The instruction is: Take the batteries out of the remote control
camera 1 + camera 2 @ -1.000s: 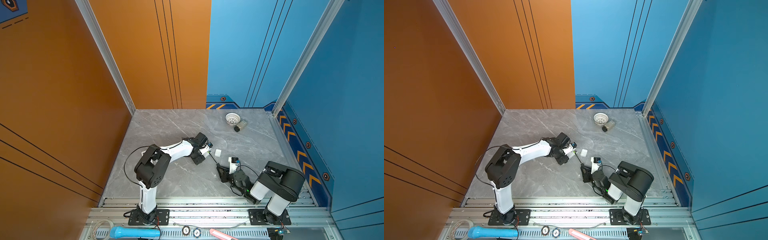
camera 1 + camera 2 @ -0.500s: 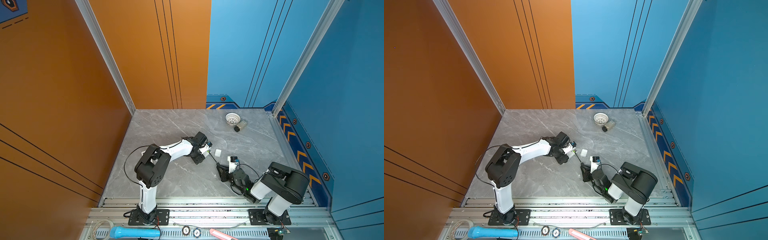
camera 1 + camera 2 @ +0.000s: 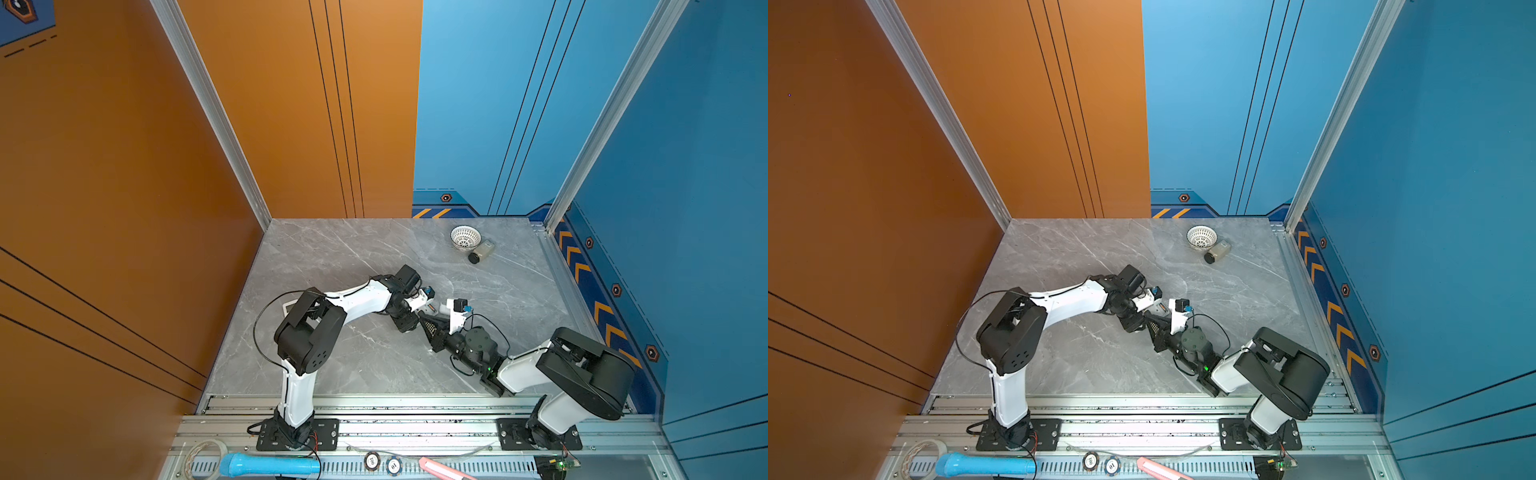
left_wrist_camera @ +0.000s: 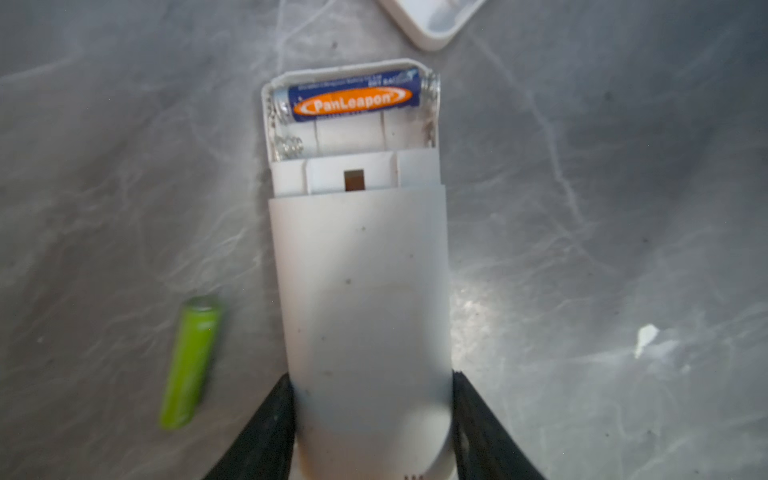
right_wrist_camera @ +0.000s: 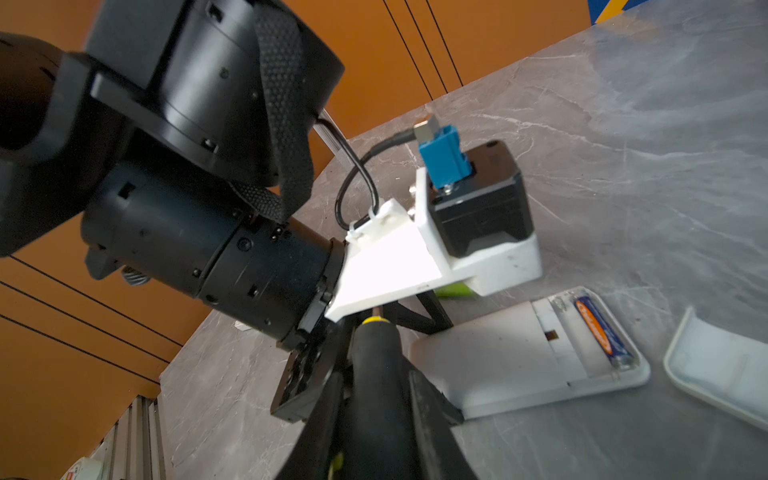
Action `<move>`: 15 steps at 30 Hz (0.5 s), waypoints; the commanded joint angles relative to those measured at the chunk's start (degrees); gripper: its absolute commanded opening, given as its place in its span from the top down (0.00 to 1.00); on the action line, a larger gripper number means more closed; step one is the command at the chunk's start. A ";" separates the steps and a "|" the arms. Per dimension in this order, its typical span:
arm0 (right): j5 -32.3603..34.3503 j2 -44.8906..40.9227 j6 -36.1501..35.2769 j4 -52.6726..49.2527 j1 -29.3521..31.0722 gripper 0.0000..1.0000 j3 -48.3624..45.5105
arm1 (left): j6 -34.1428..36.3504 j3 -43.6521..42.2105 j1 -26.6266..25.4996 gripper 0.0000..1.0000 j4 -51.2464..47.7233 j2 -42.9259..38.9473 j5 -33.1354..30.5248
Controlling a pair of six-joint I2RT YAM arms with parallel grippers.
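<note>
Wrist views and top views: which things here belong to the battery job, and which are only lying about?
Job: remote control, blue-orange battery in its compartment, green battery on the table, white cover, screwdriver.
Lying about: white basket, small jar, tape roll, blue tube.

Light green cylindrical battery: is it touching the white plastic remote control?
Apart. The left wrist view shows a strip of grey tabletop between the light green battery and the white remote control.
</note>
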 commanded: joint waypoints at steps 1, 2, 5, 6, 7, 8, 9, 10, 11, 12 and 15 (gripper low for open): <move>-1.63 -3.55 0.97 1.22 0.05 1.00 -1.14 | 2.31 -3.57 -3.54 1.00 -4.45 4.07 10.27; -1.30 -5.02 1.54 -2.11 0.05 1.00 -1.26 | 2.29 -3.57 -3.45 1.00 -4.30 3.86 10.10; 0.10 -11.28 1.80 -15.42 0.17 1.00 -1.21 | 2.35 -3.37 -3.41 1.00 -4.21 3.66 9.13; 0.69 -13.47 1.86 -19.00 0.07 1.00 -1.62 | 2.34 -3.35 -3.45 1.00 -4.23 3.57 8.86; 1.79 -15.83 1.87 -21.52 0.05 1.00 -2.18 | 2.30 -3.27 -3.37 1.00 -4.26 3.42 8.56; 3.23 -18.62 2.13 -25.25 -0.10 1.00 -2.78 | 2.27 -3.26 -3.39 1.00 -4.20 3.27 8.07; 4.15 -21.89 2.56 -30.18 -0.51 1.00 -2.94 | 2.21 -3.21 -3.44 1.00 -4.00 3.19 7.54; 4.52 -24.58 2.58 -34.87 -0.93 1.00 -2.90 | 2.20 -3.11 -3.44 1.00 -3.99 3.07 7.25; 4.73 -27.81 2.58 -40.82 -1.52 1.00 -2.56 | 2.08 -2.93 -3.42 1.00 -3.98 3.04 6.89; 5.12 -31.12 2.49 -46.33 -2.03 1.00 -2.46 | 1.96 -2.71 -3.38 1.00 -3.99 3.00 6.45; 6.83 -41.44 3.51 -58.06 -3.64 1.00 -3.51 | 1.09 -2.91 -3.30 0.93 -3.99 2.58 5.64</move>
